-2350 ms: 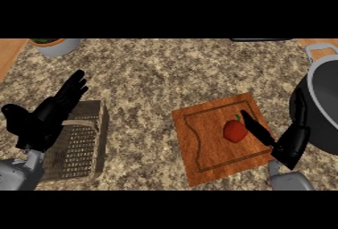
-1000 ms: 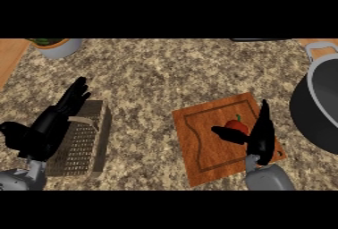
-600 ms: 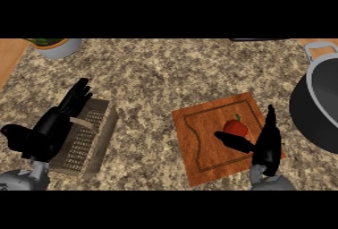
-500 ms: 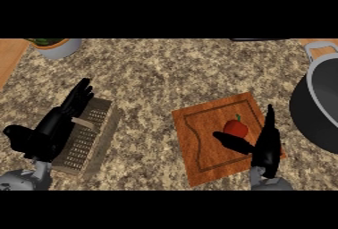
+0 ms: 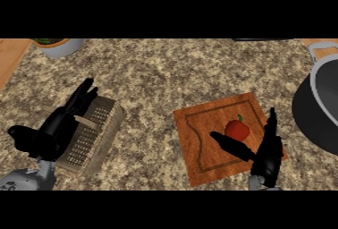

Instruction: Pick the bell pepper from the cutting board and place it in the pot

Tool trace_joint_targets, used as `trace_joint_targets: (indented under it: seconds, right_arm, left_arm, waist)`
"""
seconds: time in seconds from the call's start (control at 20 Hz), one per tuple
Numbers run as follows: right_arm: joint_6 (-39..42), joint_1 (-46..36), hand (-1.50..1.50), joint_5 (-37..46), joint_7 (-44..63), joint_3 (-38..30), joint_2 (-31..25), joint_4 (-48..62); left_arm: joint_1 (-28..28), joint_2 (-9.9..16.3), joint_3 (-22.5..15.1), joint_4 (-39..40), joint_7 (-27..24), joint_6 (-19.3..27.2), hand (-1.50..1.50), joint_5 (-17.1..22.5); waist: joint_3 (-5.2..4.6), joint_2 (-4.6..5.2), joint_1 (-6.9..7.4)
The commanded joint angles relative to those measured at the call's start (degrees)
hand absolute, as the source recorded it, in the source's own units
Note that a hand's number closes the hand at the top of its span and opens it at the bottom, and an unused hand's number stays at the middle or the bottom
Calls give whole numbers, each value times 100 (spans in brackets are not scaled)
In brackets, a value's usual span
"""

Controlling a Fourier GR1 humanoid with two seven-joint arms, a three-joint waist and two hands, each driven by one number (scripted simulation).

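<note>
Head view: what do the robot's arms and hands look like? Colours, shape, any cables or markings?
Both hands are matte black with long slim fingers and a thumb: left hand, right hand. Each sits on a grey forearm, of which only a rounded stub shows at the lower edge. No cables, markings or sleeves are visible.

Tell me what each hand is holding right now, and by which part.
Nothing is held. The right hand is open around the bell pepper on the cutting board, thumb and fingers flanking it. The left hand is open above the grater.
</note>
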Motion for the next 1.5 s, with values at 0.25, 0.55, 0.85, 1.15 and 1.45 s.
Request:
trace_joint_targets:
  seconds: [0.25,0.55,0.85,1.15,1.45]
  right_arm:
    - [-255,132,-150,-1160,-1161,-297,200,409]
    - [-60,-67,150,-1245,-2139,-329,21,1417]
    - [-158,-83,150,-2167,-3025,-403,200,1539]
    - [575,1191,150,-2982,-4242,-1010,-534,886]
    - [1629,2234,150,-4001,-5254,-2230,-1383,563]
  left_arm:
    - [357,-317,-381,932,195,-168,0,-51]
    - [431,-399,-495,770,260,-165,0,-145]
    - [344,-389,-347,1007,288,-273,0,-97]
    - [691,-309,-168,832,269,-164,0,-116]
    - [974,-249,76,551,348,-55,0,-1]
  waist:
    - [-159,173,41]
    - [-155,193,178]
    - [-157,179,113]
    - [-149,93,-288]
    - [-141,36,-653]
